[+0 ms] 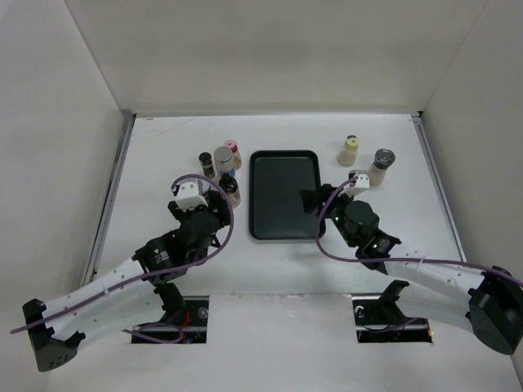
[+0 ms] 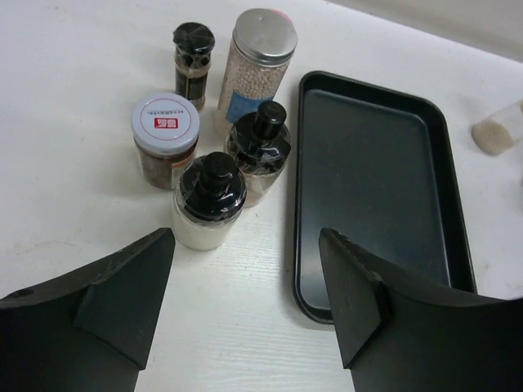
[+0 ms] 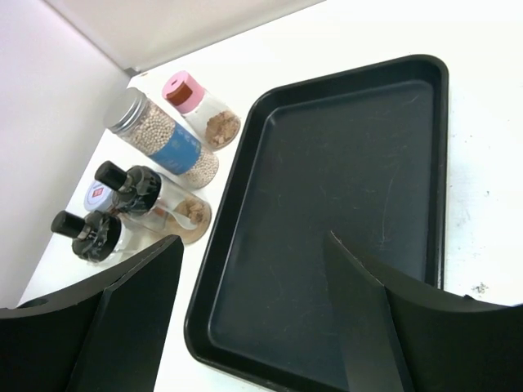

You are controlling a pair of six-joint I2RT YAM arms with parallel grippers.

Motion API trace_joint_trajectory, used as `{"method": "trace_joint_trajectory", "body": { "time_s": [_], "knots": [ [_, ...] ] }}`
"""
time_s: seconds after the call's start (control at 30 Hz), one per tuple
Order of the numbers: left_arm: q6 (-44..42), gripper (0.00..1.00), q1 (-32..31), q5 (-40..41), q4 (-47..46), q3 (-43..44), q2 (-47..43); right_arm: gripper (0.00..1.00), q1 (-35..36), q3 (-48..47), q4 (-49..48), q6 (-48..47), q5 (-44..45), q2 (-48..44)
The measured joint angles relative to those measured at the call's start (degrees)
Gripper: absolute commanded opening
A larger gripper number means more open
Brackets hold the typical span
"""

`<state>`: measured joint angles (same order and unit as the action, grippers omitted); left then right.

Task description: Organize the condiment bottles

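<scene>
Left claw (image 2: 245, 249) agape, grey-capped jar (image 2: 166, 135) — red lid label unreadable, blue-labelled bottle (image 2: 255, 69)

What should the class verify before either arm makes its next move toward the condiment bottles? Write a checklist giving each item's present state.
1. The left pincer is open and empty: ok.
2. The right pincer is open and empty: ok.
3. The black tray has no bottles in it: ok.
4. The cream bottle with a black cap stands upright, nearest the left pincer: ok.
5. There is room for a finger between it and the brown bottle behind it: cannot tell.
</scene>
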<state>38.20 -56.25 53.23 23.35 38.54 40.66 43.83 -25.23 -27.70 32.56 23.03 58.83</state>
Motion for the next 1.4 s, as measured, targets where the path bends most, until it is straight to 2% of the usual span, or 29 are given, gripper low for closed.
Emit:
{"method": "trace_joint_trajectory", "body": {
  "time_s": [0.1,0.17,0.23,0.3,0.33,0.37,0.43,0.5,0.67,0.73,1.2,1.4],
  "knots": [
    [-0.17,0.74,0.39,-1.05,-0.07,-0.02,-0.28,0.75,0.00,0.00,0.00,-0.17,0.57,0.00],
    [-0.48,0.76,1.14,-1.40,-0.52,-0.39,-1.70,0.69,0.00,0.00,-0.02,-0.42,0.72,0.00],
    [-0.98,0.78,2.25,-1.57,-0.83,-1.07,-3.15,0.54,0.00,0.02,-0.02,-0.81,0.83,0.00],
    [-1.51,0.81,3.39,-1.64,-0.79,-1.27,-3.61,0.28,0.00,0.02,-0.02,-1.14,0.98,0.00],
    [-1.77,0.82,3.78,-1.64,-0.83,-1.27,-3.39,0.20,0.00,0.02,0.02,-1.42,1.01,-0.02],
    [-1.95,0.83,4.02,-1.64,-0.81,-1.27,-2.91,0.13,0.00,0.02,0.04,-1.46,1.03,-0.13],
    [-2.23,0.85,4.13,-1.68,-0.79,-1.31,-1.31,0.12,0.00,0.24,0.02,-1.49,1.03,-0.74],
    [-2.54,0.86,4.35,-1.66,-0.81,-1.33,0.81,0.16,0.00,0.61,0.02,-1.49,1.03,-1.66],
    [-3.28,0.87,6.19,-2.43,-0.90,-2.43,5.51,0.59,-0.02,0.76,-0.20,-1.68,1.03,-2.05],
    [-3.93,0.87,7.50,-3.26,-1.42,-2.80,7.02,0.66,-0.04,0.76,-0.24,-1.81,1.03,-1.51],
    [-11.37,0.83,18.01,-14.97,-16.68,-4.76,19.85,0.68,-0.33,0.76,-0.24,-2.12,0.98,0.04],
    [-12.83,0.80,19.63,-17.44,-21.07,-4.76,24.20,0.69,-0.33,0.76,-0.24,-2.14,0.98,0.42]
  ]
}}
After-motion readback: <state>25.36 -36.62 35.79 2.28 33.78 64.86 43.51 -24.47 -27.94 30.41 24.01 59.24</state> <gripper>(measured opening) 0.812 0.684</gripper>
